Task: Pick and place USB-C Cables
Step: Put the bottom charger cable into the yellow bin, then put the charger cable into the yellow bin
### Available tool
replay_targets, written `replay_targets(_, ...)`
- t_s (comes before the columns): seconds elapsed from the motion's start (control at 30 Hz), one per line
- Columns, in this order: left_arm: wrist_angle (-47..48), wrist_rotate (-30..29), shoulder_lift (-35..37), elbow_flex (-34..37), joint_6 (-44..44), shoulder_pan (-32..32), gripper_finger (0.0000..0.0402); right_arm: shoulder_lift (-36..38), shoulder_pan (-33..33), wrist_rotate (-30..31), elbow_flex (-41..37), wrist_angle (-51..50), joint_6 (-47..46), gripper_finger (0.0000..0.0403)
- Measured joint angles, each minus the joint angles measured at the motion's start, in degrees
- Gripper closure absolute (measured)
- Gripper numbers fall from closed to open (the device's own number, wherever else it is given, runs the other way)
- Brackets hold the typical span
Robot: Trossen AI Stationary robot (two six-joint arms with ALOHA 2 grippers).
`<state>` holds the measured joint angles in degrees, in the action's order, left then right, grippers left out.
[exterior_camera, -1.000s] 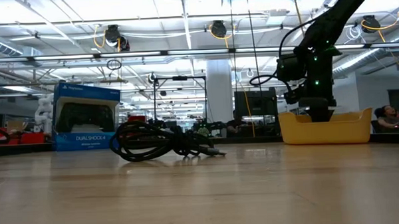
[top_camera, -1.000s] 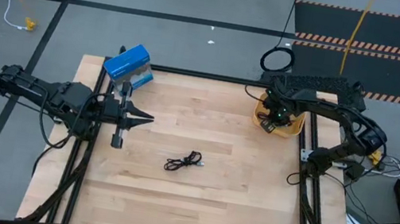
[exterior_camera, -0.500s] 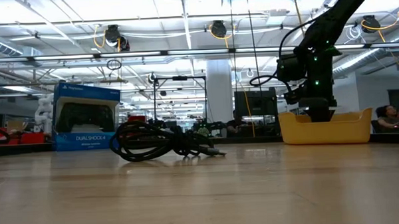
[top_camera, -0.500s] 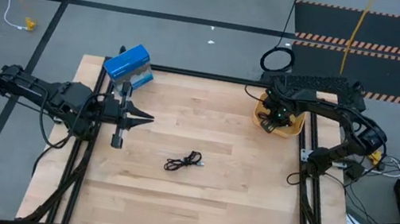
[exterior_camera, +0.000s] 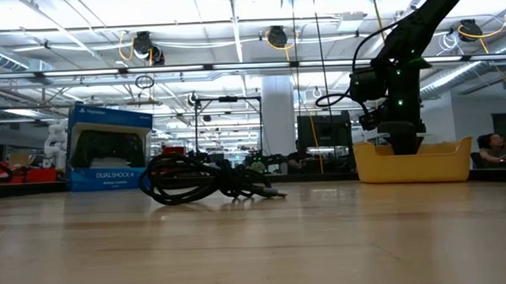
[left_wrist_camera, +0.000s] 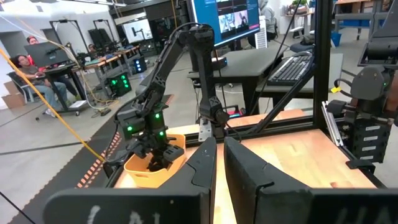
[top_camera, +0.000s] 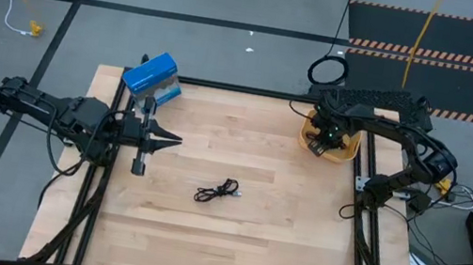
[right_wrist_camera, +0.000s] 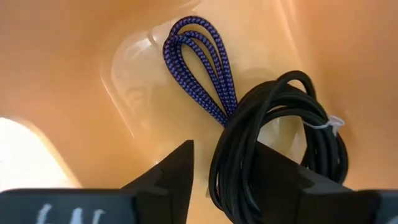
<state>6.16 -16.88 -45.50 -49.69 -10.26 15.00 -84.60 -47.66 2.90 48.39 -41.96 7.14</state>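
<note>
The right pincer (right_wrist_camera: 224, 165) hangs inside the yellow bin (top_camera: 344, 151), its fingers apart and clamped on nothing. Right under the fingertips lies a black cable (right_wrist_camera: 280, 143) in a loose coil, and just beyond it, touching it, lies a bluish-purple cable (right_wrist_camera: 202, 59) on the bin floor. That makes two cables in the bin. A third cable (top_camera: 216, 190), black, lies on the table (top_camera: 276, 243) well away from this pincer, towards the middle. The left pincer (top_camera: 170, 141) waits over the table's left side, fingers together, near one blue box (top_camera: 149, 75). A second ago the right pincer sat at the same height in the bin and was nearly shut; it has since opened.
</note>
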Motion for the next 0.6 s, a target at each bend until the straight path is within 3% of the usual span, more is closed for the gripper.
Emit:
replay_targets(0.27, 0.0, 0.0, 0.0, 0.0, 0.0, 0.0, 0.0366, 0.0, 0.0, 0.2, 1.3, -3.1, 0.0, 0.0235)
replay_targets(0.6, 0.0, 0.0, 0.0, 0.0, 0.0, 0.0, 0.0366, 2.3, 0.1, 0.3, 3.7, -5.9, -0.2, 0.0229)
